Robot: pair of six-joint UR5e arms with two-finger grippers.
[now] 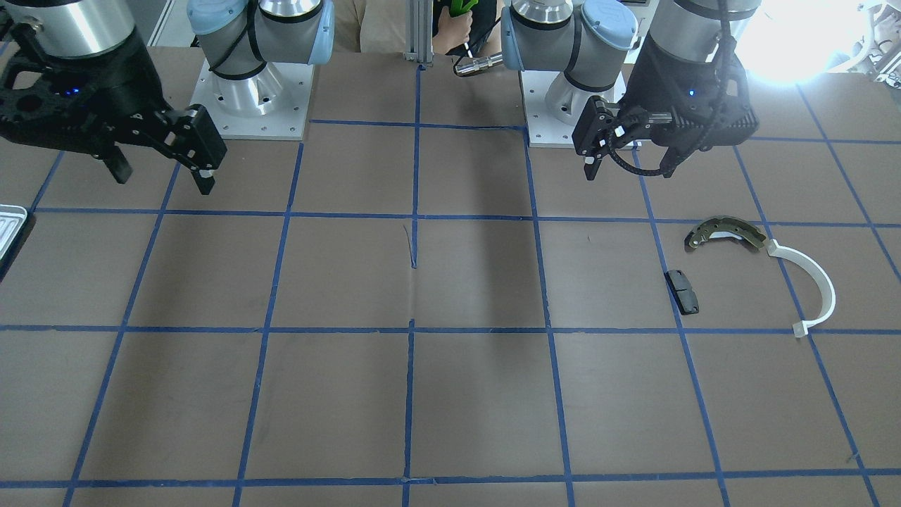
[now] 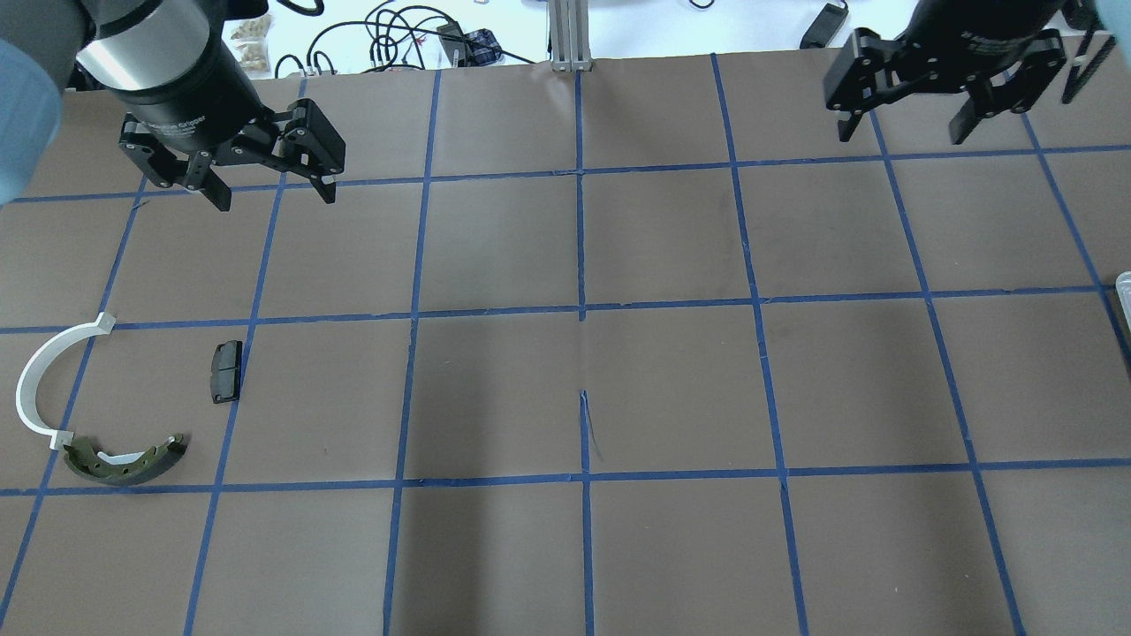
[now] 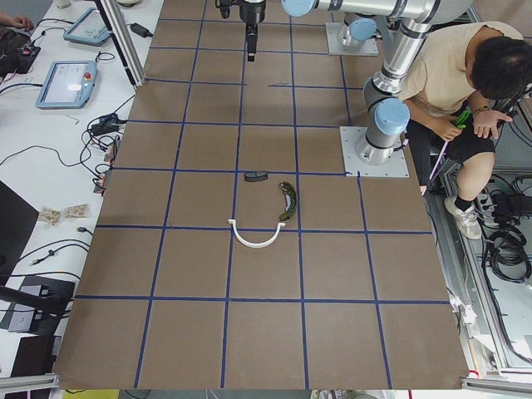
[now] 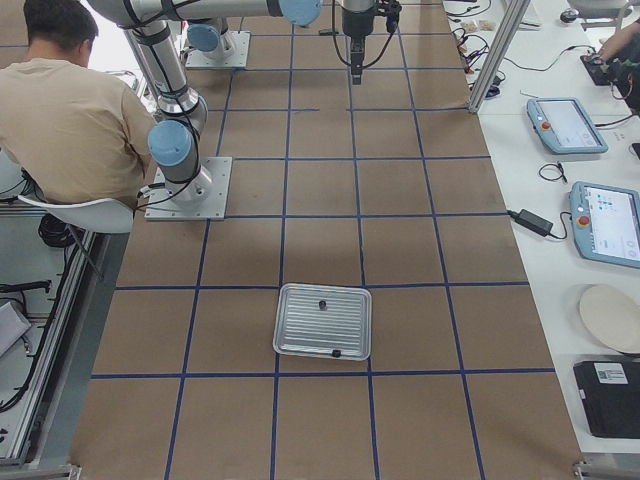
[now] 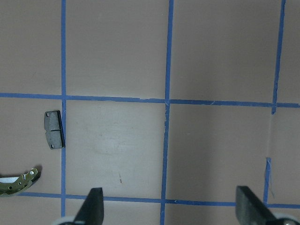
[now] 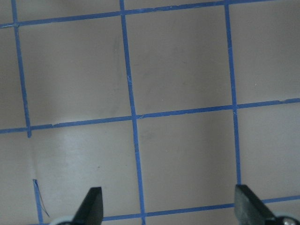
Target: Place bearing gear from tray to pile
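Note:
The silver ribbed tray lies on the table's right end; only its corner shows in the front view. Two small dark parts lie on it, too small to tell apart. The pile is at the left end: an olive brake shoe, a white plastic arc and a black pad. My left gripper is open and empty, hovering beyond the pile. My right gripper is open and empty, high over the far right, away from the tray.
Brown table surface with a blue tape grid. Both arm bases stand at the robot's edge. A seated person is behind the bases. Tablets and cables lie on the white bench beyond the far edge.

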